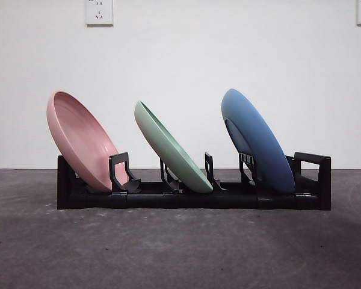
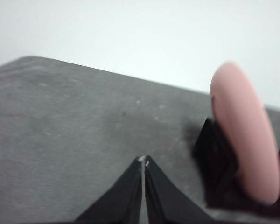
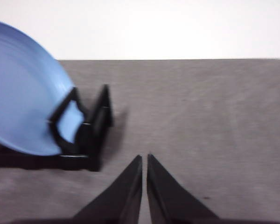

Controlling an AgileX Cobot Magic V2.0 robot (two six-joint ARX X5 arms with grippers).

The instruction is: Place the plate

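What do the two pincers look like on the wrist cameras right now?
Both look alike. The left pincer and the right pincer each show two plain black jaws that taper from a broad base to a fine point. The finish is matte. No cables, markings or labels show, and the front view shows neither arm.

Pink plate [image 1: 81, 139], pale green plate [image 1: 170, 147], blue plate [image 1: 258, 139]; black rack [image 1: 192, 198]; dark grey mottled table [image 1: 180, 253]; white wall [image 1: 180, 60].
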